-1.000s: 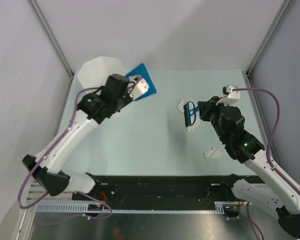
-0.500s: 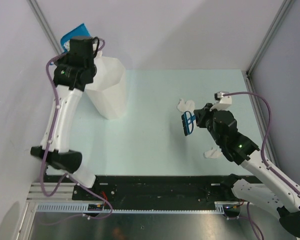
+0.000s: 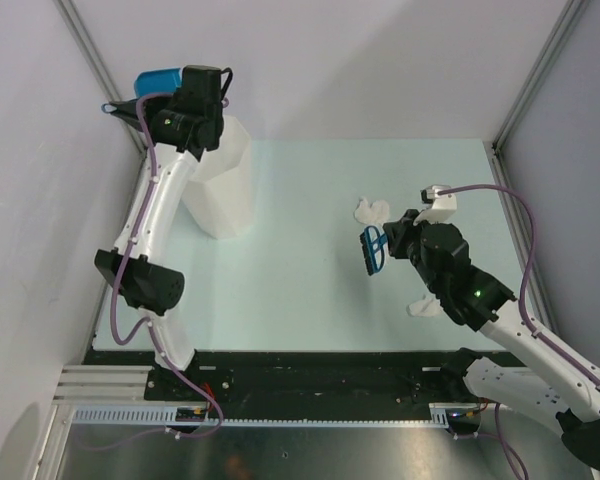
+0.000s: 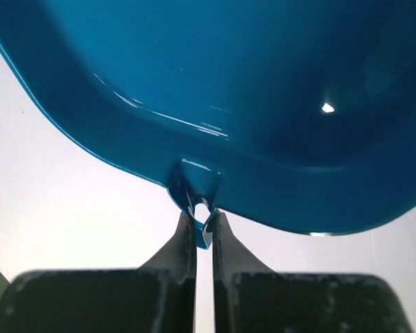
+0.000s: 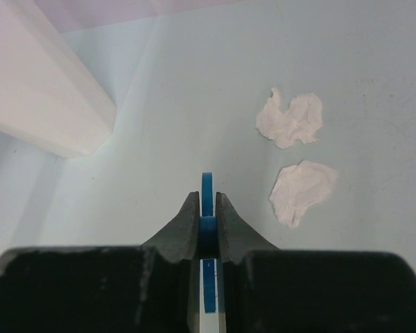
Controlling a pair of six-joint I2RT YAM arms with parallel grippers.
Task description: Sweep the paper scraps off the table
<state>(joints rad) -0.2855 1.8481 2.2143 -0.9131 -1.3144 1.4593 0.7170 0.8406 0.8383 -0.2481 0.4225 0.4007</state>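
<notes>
Dumping step, I judge: left gripper (image 4: 204,216) clamps the blue dustpan (image 4: 263,104) raised beside the white bin (image 3: 220,190); right gripper (image 5: 205,201) pinches the blue brush (image 3: 373,248), so I next sweep the paper scraps (image 5: 291,121) left on the table (image 3: 280,270).

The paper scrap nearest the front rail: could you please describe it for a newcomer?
On the pale green table, look at the right half, close to the black front rail. A small white paper scrap lies there beside the right arm, alone, while the other scraps sit farther back by the blue brush.
</notes>
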